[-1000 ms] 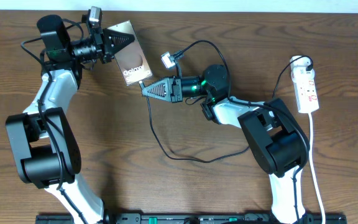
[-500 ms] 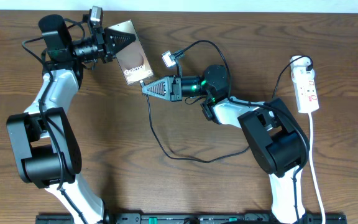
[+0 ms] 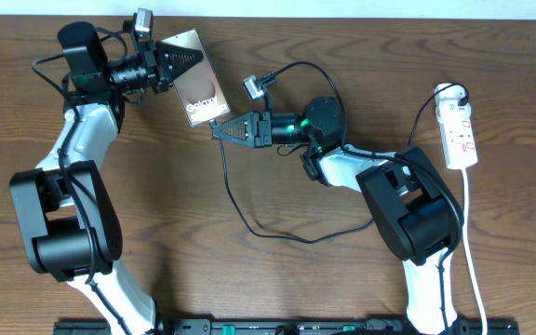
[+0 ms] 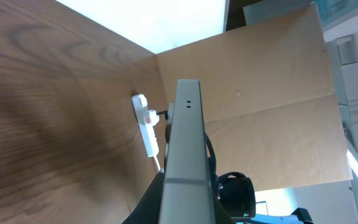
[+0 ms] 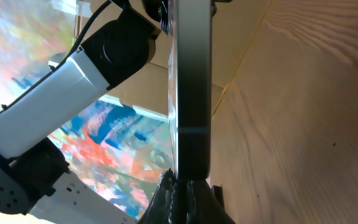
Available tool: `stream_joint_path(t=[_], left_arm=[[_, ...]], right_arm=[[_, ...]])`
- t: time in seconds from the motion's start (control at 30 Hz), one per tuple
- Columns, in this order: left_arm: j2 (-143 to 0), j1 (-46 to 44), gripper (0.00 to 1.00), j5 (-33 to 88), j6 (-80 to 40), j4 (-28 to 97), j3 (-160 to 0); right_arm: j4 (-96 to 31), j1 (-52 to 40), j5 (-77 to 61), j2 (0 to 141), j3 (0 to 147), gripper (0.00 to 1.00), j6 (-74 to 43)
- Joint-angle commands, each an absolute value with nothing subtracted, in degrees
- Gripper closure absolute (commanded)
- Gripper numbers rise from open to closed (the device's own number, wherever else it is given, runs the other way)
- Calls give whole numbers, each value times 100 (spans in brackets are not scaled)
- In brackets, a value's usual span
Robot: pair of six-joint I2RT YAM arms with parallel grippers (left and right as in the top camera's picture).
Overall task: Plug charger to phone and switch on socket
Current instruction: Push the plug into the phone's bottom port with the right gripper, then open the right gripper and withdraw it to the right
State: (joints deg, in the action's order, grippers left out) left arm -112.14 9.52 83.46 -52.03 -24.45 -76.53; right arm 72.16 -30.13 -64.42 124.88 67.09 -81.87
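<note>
Slim phone (image 3: pixel 196 88), glossy brown face with white "Galaxy" lettering, lying at a diagonal. A thin black charger (image 3: pixel 296 240) loops from just below the phone's lower edge. The white oblong socket (image 3: pixel 460 130), with red marks, lies well to the phone's right.

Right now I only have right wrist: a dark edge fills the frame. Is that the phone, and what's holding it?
Observer: Yes, that's the phone. The left gripper is shut on its far end.
Operator: And my side?
Observer: The right gripper is shut on the charger tip, at the phone's near edge. I can't tell whether it's seated.
Operator: Socket?
Observer: The socket lies far to the right, apart from both grippers.
</note>
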Motion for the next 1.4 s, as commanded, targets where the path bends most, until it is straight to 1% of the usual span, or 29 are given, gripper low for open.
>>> stream_joint_path(t=[0.0,0.53,0.57,0.63,0.67,0.77,0.83,0.9,1.07,1.13,1.23,1.27,1.37], left_arm=[[-11218,751,93,9006,-5124,-2386,-7708],[-11218,609,92,9006,-5122,-2327,-7708],[-11218,609,93,9006,-5124,-2327,-7708],[-11218,626,93,9006,-5122,-2327,-7708],[-11218,637,93,9006,-5122,-2327,-7708],[-11218,729,93,9006,-5127,-2324,-7708],[-11218,773,93,9006,-5127,-2324,-7708],[-11218,810,92,9006,-5127,-2324,-7708],[-11218,895,92,9006,-5124,-2324,-7708],[-11218,956,93,9006,-5113,-2327,-7708],[-11218,1063,93,9006,-4897,-2327,-7708],[-11218,1092,93,9006,-4849,-2327,-7708],[-11218,1223,93,9008,-4829,-2327,-7708]], right_arm=[[7242,-2880,-5389,12486,6788,99,-8202],[7240,-2724,-5433,12486,6788,99,-8073],[7240,-2724,-5433,12486,6788,98,-8073],[7238,-2724,-5459,12486,6788,89,-8071],[7240,-2724,-5461,12486,6788,87,-8071],[7240,-2731,-5518,12486,6788,65,-8071],[7238,-2724,-5518,12486,6788,55,-8066],[7238,-2738,-5522,12486,6788,50,-8047],[7236,-2744,-5581,12486,6788,44,-8049],[7231,-2729,-5614,12486,6788,40,-8044],[7220,-2731,-5721,12484,6788,28,-7940],[7188,-2727,-5763,12484,6788,26,-7894],[6954,-2718,-5854,12484,6785,12,-7540]])
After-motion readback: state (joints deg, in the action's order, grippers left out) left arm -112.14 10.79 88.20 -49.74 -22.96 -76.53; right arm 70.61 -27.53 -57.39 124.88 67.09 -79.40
